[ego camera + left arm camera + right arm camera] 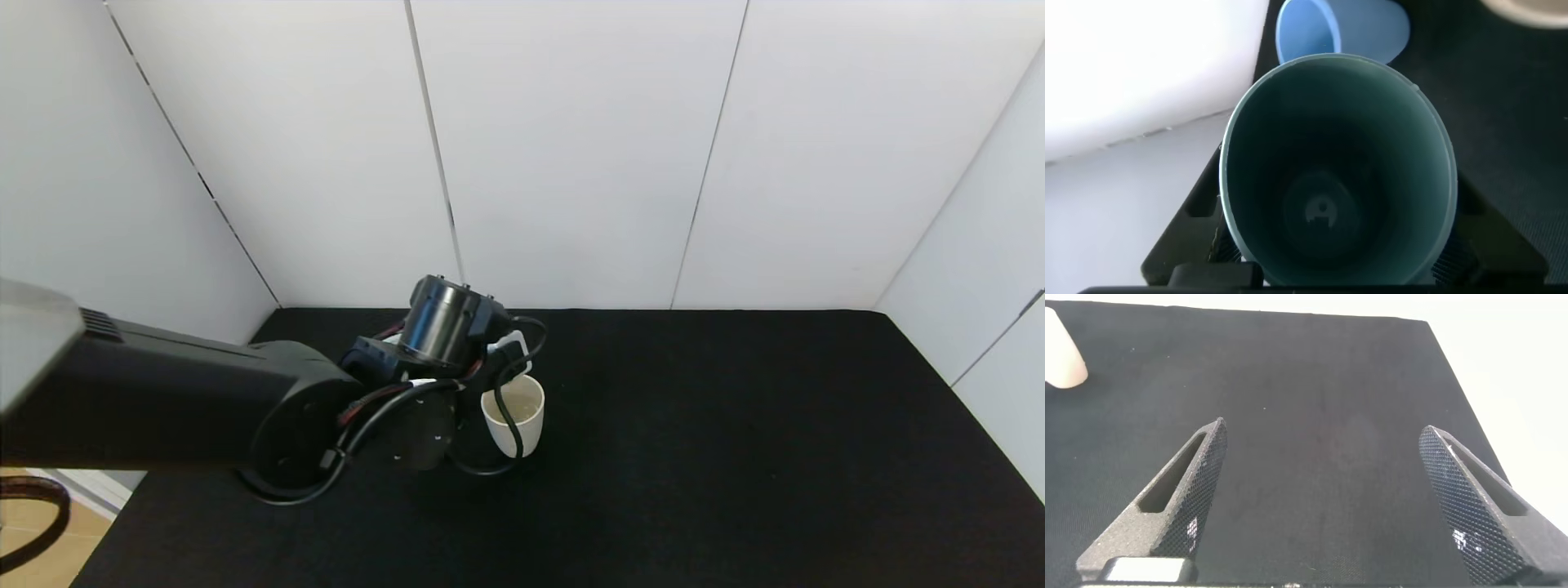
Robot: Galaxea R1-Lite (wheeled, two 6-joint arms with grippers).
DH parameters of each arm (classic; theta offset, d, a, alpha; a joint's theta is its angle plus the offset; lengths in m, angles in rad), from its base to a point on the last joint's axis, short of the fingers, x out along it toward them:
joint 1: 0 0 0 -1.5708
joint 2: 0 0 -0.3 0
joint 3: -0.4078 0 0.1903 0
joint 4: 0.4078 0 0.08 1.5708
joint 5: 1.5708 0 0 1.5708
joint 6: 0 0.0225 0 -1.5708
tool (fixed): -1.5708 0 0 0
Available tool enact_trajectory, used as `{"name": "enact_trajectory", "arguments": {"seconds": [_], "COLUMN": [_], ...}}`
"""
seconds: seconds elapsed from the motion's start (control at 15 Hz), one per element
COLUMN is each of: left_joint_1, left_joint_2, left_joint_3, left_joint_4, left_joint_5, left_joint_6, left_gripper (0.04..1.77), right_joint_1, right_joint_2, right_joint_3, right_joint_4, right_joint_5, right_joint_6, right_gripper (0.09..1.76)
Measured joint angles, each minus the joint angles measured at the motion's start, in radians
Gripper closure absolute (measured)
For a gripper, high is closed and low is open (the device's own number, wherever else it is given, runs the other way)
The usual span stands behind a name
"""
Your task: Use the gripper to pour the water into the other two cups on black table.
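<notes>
Left gripper [1331,269], at the tip of the left arm reaching in over the black table [735,457] toward its far-left corner, clamped around a teal-green cup [1337,171]. In the left wrist view the cup's mouth faces the camera head-on, so its long axis runs out along the gripper, toward the light blue cup [1339,31]. The interior looks dark and no water can be made out in it; whether any is left cannot be told.

The light blue cup lies just beyond the teal-green cup's rim, close to the white wall at the far edge; in the head view it is hidden behind the wrist. The cream-beige cup [513,418] stands upright beside the wrist, toward the table's middle, with a black cable [508,408] of the arm looping across its mouth. Its contents cannot be judged.

The coming move carries the held cup away to the left of the other two, to be set down and let go; the blue one lies nearest along the pouring axis. The looping cable is the chief obstruction.

Right gripper [1323,498], fingers spread wide with nothing between them, hangs idle over bare cloth near the table's right edge.
</notes>
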Motion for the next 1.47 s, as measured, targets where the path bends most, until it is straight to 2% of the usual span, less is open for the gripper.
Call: {"name": "enact_trajectory", "arguments": {"seconds": [0.13, 0.27, 0.53, 0.87, 1.0, 1.27, 1.33, 1.47], "left_joint_1": [0.047, 0.091, 0.124, 0.13, 0.157, 0.24, 0.271, 0.316], "left_joint_2": [-0.069, -0.138, -0.243, -0.356, -0.383, -0.395, -0.394, -0.387], "left_joint_3": [0.04, 0.085, 0.171, 0.255, 0.3, 0.481, 0.514, 0.545], "left_joint_4": [-0.005, -0.006, -0.007, -0.015, -0.094, -0.528, -0.574, -0.593], "left_joint_5": [-0.084, -0.189, -0.311, -0.433, -0.492, -0.597, -0.63, -0.649], "left_joint_6": [-0.062, -0.23, -0.59, -0.88, -0.899, -0.887, -0.875, -0.862], "left_gripper": [0.62, 0.62, 0.62, 0.62, 0.62, 0.62, 0.62, 0.62], "right_joint_1": [0.0, 0.0, 0.0, 0.0, 0.0, 0.0, 0.0, 0.0], "right_joint_2": [0.0, 0.0, 0.0, 0.0, 0.0, 0.0, 0.0, 0.0], "right_joint_3": [0.0, 0.0, 0.0, 0.0, 0.0, 0.0, 0.0, 0.0], "right_joint_4": [0.0, 0.0, 0.0, 0.0, 0.0, 0.0, 0.0, 0.0], "right_joint_5": [0.0, 0.0, 0.0, 0.0, 0.0, 0.0, 0.0, 0.0], "right_joint_6": [0.0, 0.0, 0.0, 0.0, 0.0, 0.0, 0.0, 0.0], "right_gripper": [0.14, 0.14, 0.14, 0.14, 0.14, 0.14, 0.14, 0.14]}}
